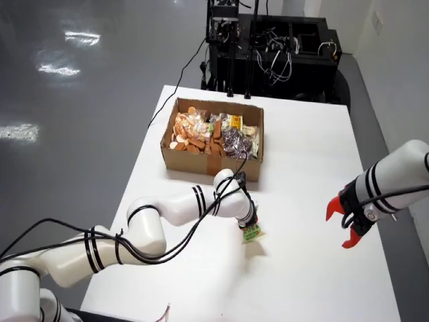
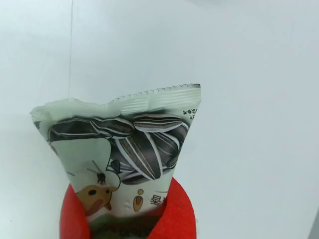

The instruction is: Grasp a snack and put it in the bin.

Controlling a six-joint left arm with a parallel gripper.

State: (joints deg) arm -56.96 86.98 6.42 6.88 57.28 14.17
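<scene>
On a white table over a grey floor, I see my gripper just in front of the cardboard bin of snacks, pinching a small green packet near the tabletop; a second arm waits at right. In the wrist view, the red fingers are clamped on the sunflower-seed packet's lower end; I judge it light, soft, crinkly and slippery, best gripped across its filled middle.
</scene>
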